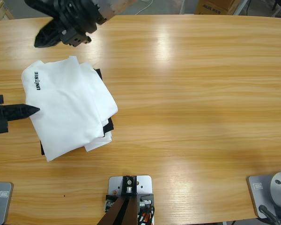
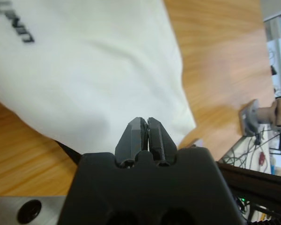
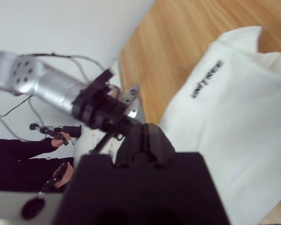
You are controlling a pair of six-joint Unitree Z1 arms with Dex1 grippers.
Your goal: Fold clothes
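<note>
The white T-shirt (image 1: 68,110) is lying folded on the left part of the wooden surface (image 1: 196,103), forming a rough rectangle tilted a little, with the small black "UNITREE" lettering (image 1: 37,80) sitting near its upper left corner. A folded black garment (image 1: 108,125) is peeking out from beneath it, showing at the right edge and again at the lower left corner, and a further layer of white cloth (image 1: 99,141) is sticking out at the lower right under the black one.

The left end effector (image 1: 33,110) is coming in from the left edge of the high view, its black tip pointing right and sitting at the shirt's left edge; whether it is touching the fabric cannot be told. In the left wrist view its two jaws are pressed together with nothing between them, the closed tip (image 2: 146,127) appearing in front of the white fabric (image 2: 98,75), with a dark strip of the black garment (image 2: 68,150) showing at the shirt's lower edge.

The right end effector (image 1: 46,36) is hanging above the surface near the upper left, apart from the shirt and past its top edge. In the right wrist view its jaws (image 3: 143,140) are appearing closed and empty, with the shirt (image 3: 234,126) to the right, the other arm (image 3: 47,86) beyond, and a person's hands (image 3: 61,154) holding controllers in the background.
</note>
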